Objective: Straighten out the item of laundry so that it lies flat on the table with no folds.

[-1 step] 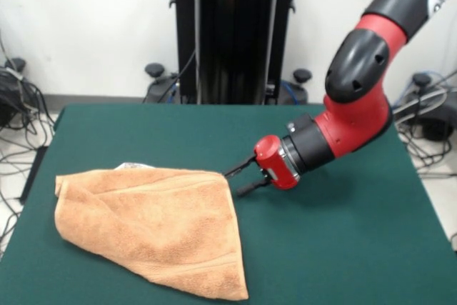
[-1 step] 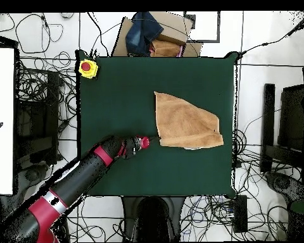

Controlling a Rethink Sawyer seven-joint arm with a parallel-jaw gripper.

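Towel (image 1: 153, 226) corner lies just at the tips of the fully open, empty claw (image 1: 239, 179).

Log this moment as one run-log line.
gripper: open, at towel corner | towel: folded over, not flat | table: green

**Towel on the green table, gripper at its corner**

The table (image 2: 116, 101) fills the middle of the frame, dark green; the towel (image 2: 185, 123) lies right of centre, tan-orange, an uneven four-sided shape rather than a square, with a pointed corner at its upper left and a whitish bit at its lower edge; the arm (image 2: 72, 183) enters from the lower left, red and black, reaching up and right; the gripper (image 2: 152, 138) sits at the towel's lower left corner, its fingers too small to judge; a yellow box with a red button (image 2: 87, 68) sits at the table's upper left corner; a cardboard box (image 2: 158, 38) with dark blue cloth (image 2: 142, 30) on it lies beyond the top edge; cables (image 2: 44, 82) cover the floor around.
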